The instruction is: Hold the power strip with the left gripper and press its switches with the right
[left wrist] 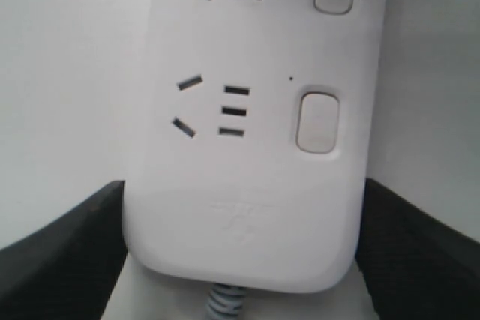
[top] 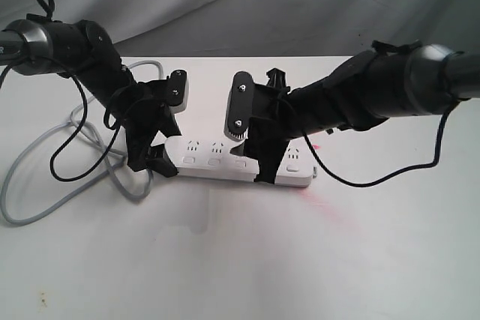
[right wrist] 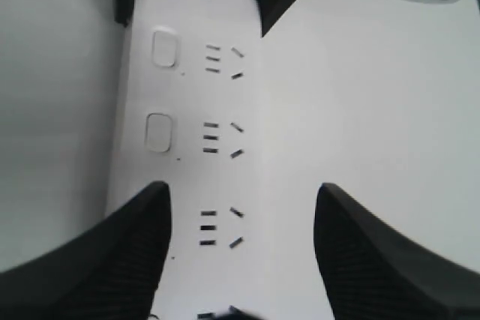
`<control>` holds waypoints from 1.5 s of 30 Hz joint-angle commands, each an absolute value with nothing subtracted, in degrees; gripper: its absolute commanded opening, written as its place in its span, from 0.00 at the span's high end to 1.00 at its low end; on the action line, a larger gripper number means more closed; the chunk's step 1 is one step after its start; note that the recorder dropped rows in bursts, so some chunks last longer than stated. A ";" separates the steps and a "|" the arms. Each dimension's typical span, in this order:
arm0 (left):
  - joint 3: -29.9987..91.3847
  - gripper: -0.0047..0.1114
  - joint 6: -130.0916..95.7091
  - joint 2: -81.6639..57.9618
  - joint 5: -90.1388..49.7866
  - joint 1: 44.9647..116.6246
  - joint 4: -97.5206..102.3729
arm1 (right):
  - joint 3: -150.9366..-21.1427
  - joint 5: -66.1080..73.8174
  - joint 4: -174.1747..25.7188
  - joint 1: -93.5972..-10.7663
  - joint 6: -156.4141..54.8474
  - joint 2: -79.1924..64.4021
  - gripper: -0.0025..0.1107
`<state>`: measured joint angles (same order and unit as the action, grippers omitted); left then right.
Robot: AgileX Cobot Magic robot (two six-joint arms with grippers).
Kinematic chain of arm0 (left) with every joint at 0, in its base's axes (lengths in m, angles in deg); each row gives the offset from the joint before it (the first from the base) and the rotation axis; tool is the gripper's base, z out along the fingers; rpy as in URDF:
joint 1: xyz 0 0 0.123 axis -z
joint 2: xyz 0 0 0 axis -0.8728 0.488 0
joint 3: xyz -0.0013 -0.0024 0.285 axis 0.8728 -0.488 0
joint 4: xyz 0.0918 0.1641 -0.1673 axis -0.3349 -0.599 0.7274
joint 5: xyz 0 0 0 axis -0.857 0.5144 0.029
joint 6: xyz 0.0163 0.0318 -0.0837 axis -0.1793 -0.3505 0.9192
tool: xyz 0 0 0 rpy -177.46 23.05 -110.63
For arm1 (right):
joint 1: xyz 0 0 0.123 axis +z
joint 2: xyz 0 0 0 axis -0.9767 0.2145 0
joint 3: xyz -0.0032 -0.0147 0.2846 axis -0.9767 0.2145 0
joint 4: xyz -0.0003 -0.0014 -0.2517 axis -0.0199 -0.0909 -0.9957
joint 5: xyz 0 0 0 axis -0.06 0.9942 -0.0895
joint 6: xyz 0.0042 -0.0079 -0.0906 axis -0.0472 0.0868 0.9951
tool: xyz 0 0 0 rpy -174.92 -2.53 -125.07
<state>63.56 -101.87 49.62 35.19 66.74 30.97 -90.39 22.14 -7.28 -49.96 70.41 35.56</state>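
The white power strip lies across the table, its cord end to the left. My left gripper is shut on that end. In the left wrist view its black fingers press both long sides of the strip, beside the end switch. My right gripper stands open over the strip's middle. In the right wrist view one finger covers the spot of the third switch, and two switches show beyond it on the strip. Whether it touches, I cannot tell.
The grey cord loops over the table left of the strip, under the left arm. A faint red patch marks the table near the strip's right end. A grey cloth backdrop rises behind the table's far edge.
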 commanded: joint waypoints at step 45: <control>63.50 0.36 -101.92 49.71 33.77 66.73 29.73 | -84.12 17.45 -6.81 -53.06 68.39 35.16 0.51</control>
